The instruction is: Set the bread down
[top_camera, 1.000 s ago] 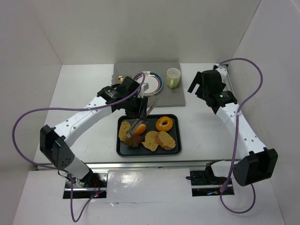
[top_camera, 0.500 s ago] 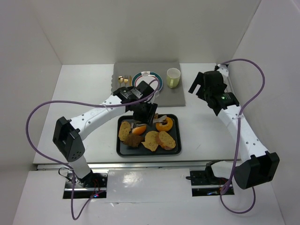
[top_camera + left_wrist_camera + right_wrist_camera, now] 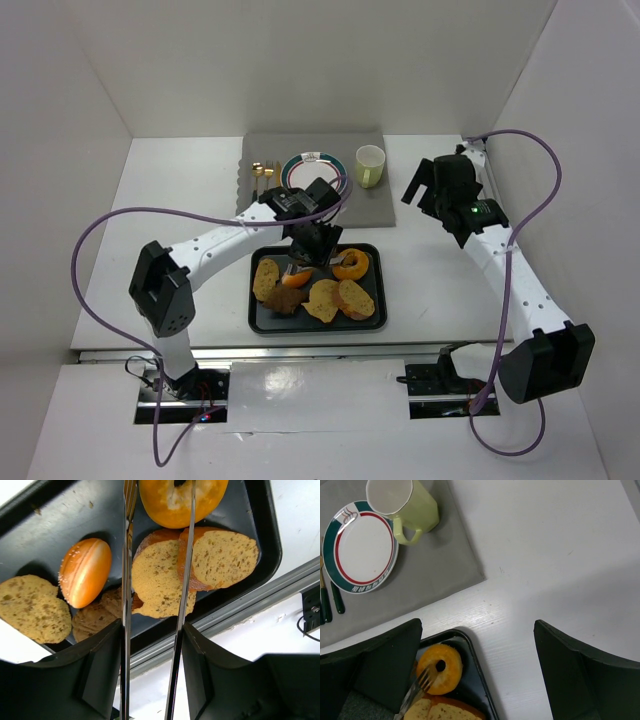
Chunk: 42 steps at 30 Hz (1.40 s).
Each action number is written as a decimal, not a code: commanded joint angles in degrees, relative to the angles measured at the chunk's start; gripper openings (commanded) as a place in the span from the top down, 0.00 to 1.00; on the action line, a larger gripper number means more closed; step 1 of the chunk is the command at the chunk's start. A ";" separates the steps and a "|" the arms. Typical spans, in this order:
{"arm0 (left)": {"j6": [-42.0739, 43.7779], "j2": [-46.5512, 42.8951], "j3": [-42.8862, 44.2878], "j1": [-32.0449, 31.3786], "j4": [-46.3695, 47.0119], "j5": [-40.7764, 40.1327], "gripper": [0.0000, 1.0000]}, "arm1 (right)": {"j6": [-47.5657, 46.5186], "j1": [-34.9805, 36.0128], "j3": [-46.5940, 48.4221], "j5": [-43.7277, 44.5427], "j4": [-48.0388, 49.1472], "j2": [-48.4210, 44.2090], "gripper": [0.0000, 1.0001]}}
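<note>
Along the near edge of the shallow black tray (image 3: pixel 240 510) lie speckled tan toast slices (image 3: pixel 225 557) and a dark brown lump (image 3: pixel 97 622). The glossy orange-brown oval roll (image 3: pixel 85 572) sits just beyond them, left of centre. The left hand (image 3: pixel 151 630) is part-closed on thin metal tongs (image 3: pixel 126 580), whose tips straddle the golden-orange bread ring (image 3: pixel 160 502) near the tray's far right corner. The ring looks wide and smooth, so a weak squeeze could let it slip, or the tongs could twist in the grip. A tip could also snag the toast just beside it. Farther back on the grey mat (image 3: pixel 435 565) sits a green-rimmed white plate (image 3: pixel 360 545). The right hand (image 3: pixel 478 625) hovers wide open and empty.
</note>
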 commanded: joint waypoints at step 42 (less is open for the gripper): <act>4.02 8.27 24.21 23.46 3.02 4.38 0.78 | -1.94 -0.96 1.36 -2.07 0.33 1.94 0.00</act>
